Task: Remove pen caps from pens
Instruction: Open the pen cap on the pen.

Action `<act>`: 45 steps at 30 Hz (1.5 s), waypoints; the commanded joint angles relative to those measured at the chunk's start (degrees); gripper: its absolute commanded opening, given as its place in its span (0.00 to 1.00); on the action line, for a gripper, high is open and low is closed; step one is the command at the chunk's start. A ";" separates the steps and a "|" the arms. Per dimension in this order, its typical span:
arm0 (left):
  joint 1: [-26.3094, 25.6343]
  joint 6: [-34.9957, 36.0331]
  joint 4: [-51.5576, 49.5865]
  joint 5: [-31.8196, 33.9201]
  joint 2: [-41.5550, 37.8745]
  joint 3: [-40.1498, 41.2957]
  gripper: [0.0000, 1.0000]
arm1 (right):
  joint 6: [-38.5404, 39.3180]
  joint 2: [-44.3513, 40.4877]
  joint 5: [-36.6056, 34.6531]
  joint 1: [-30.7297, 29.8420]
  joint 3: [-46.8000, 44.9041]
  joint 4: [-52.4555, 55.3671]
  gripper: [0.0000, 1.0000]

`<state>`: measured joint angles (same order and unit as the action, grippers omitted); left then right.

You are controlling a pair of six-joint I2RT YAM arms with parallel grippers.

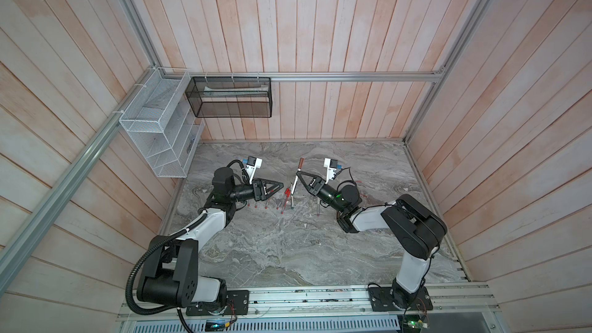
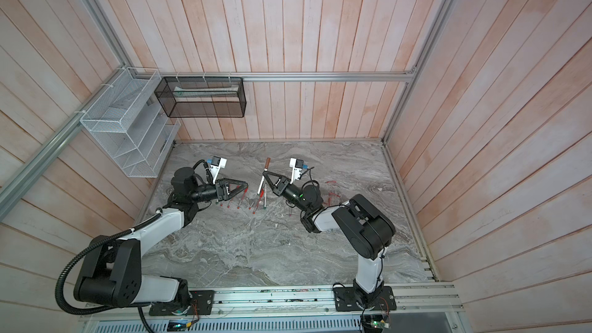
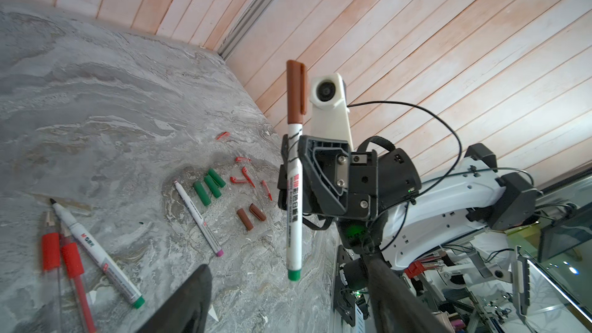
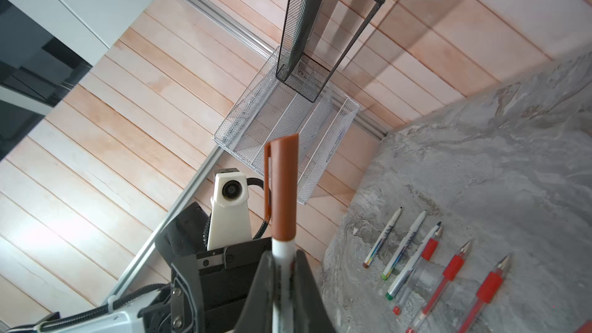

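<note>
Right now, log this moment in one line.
right gripper: shut on white plastic marker | brown cap: on marker | left gripper: open, empty

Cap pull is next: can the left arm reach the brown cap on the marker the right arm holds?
Probably yes: the brown cap sticks out clear of the right end effector, and the open left end effector faces it unobstructed.

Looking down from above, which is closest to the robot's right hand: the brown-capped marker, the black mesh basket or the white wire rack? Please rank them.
In a top view, from the right hand:
1. brown-capped marker, gripped in the hand itself.
2. black mesh basket, hung on the back wall.
3. white wire rack, on the left side wall.
</note>
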<state>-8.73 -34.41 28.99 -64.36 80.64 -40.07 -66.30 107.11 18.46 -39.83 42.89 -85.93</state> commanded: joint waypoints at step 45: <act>-9.43 11.17 -8.78 -2.93 3.93 -4.20 0.00 | -9.33 1.20 5.06 3.05 -1.82 -15.68 0.40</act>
<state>-17.82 -23.79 18.00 -65.17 83.55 -44.62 -75.44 107.90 21.45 -36.56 39.62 -93.01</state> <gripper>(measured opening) 0.116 0.403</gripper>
